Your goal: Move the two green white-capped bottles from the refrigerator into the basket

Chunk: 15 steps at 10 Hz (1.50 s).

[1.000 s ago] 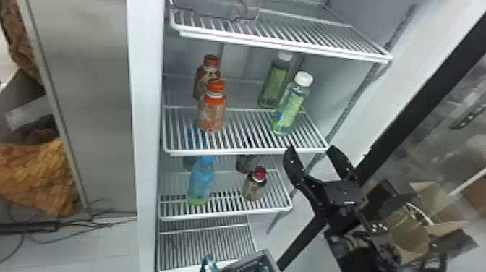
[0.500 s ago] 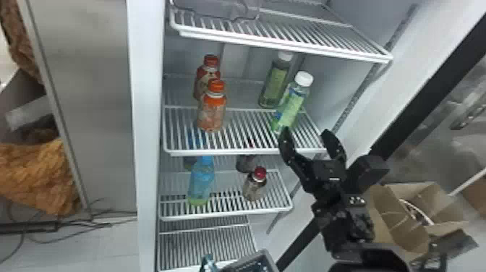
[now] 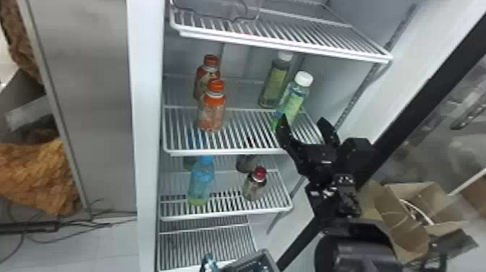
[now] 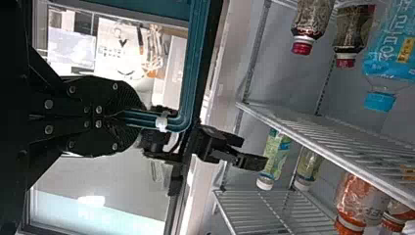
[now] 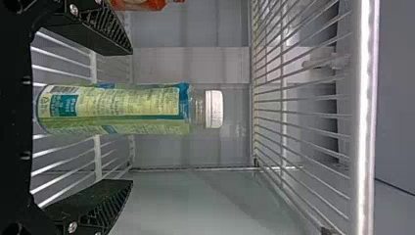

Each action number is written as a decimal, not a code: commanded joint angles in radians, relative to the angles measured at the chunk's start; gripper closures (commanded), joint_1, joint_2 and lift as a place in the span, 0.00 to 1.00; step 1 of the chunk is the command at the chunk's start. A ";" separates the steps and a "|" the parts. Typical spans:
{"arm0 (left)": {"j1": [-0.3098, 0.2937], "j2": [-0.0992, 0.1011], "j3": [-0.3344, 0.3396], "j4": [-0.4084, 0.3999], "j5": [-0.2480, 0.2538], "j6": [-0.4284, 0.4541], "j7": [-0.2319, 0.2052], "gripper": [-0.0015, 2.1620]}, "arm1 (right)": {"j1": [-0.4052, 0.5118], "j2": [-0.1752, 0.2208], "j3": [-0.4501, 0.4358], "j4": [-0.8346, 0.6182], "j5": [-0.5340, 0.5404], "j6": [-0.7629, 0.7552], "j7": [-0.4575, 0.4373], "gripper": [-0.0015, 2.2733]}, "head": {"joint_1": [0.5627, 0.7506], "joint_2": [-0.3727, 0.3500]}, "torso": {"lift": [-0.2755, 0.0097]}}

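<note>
Careful, your right claw (image 3: 304, 121) is open and low at the near green bottle (image 3: 294, 103), which stands on the middle shelf (image 3: 224, 153) closer to the left finger than to the right. Close from there and the left finger may touch first, sliding or tipping the bottle before the right one braces it. Pushing too far in without centring could knock it into the far green bottle (image 3: 275, 85), just behind and to its left.

A low pinch looks likely to leave the tall bottle top-heavy, so a quick pull could swing its white cap. Lift too high and that cap might hit the upper shelf (image 3: 285, 48); too little, and the base could catch the front wire on the way out.

Your left claw (image 4: 122, 116) is clenched on a teal strip (image 4: 188, 58). If, as I judge, that belongs to the basket (image 3: 249, 257), low and near, any tug there could spoil your drop.
</note>
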 commanded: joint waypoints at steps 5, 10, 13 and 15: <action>-0.012 0.002 -0.008 0.000 0.002 -0.005 0.003 0.56 | -0.149 -0.017 0.025 0.147 0.017 0.002 0.000 0.04 | 0.70 0.03 | 0.95; -0.015 0.003 -0.014 0.000 0.010 -0.005 0.005 0.56 | -0.225 -0.033 0.063 0.241 0.031 0.002 -0.012 0.08 | 0.70 0.03 | 0.95; -0.015 0.005 -0.016 0.000 0.014 -0.005 0.006 0.56 | -0.223 -0.030 0.081 0.236 0.013 0.016 -0.015 0.40 | 0.70 0.03 | 0.95; -0.015 0.005 -0.014 0.000 0.016 -0.005 0.006 0.56 | -0.203 -0.031 0.079 0.216 0.019 0.002 -0.035 0.46 | 0.70 0.03 | 0.95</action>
